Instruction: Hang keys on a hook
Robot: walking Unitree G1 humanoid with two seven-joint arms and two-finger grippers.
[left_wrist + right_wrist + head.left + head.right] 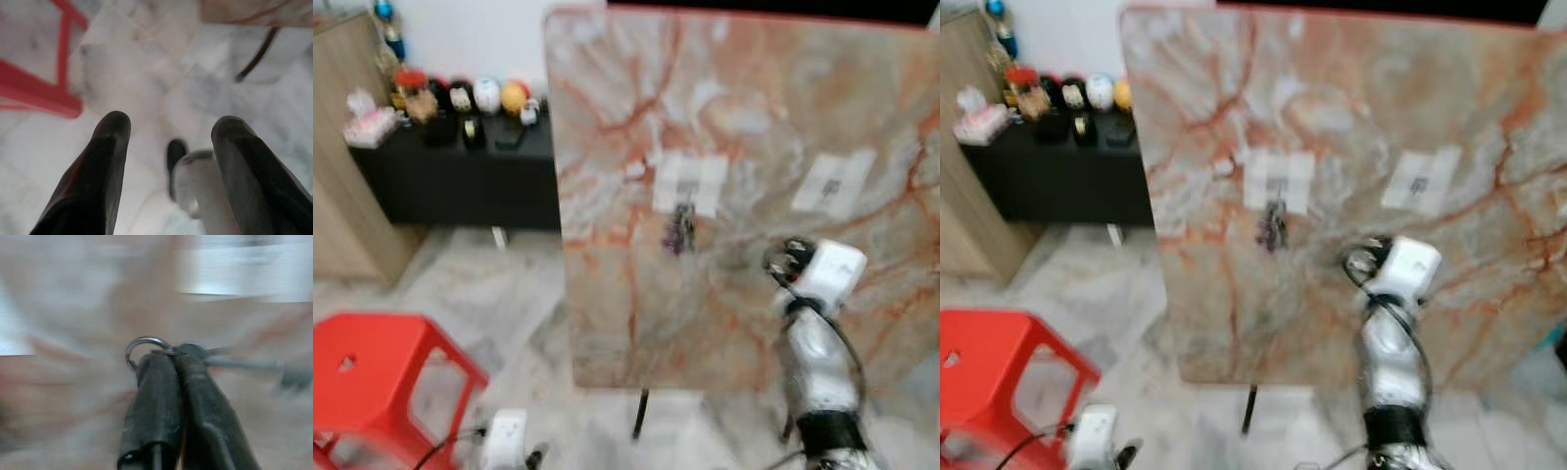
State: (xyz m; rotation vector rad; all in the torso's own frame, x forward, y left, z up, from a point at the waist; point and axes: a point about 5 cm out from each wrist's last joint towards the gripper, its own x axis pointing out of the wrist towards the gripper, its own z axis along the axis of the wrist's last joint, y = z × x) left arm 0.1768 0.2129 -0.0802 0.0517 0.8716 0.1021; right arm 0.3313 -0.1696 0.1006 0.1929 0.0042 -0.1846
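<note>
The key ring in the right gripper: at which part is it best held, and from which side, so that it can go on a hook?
Best by the keys' end, as now: the right gripper is shut on the key ring, whose open loop sticks out past the fingertips. Come at the marble board from the front, loop first, toward the right hook.

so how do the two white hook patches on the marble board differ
The left white patch has a dark bunch of keys hanging from it; the right white patch has nothing hanging from it. The right patch sits tilted, the left squarer. The right end effector, gripping a silver key ring, is nearer the right one. Both are stuck on the upright marble board.
</note>
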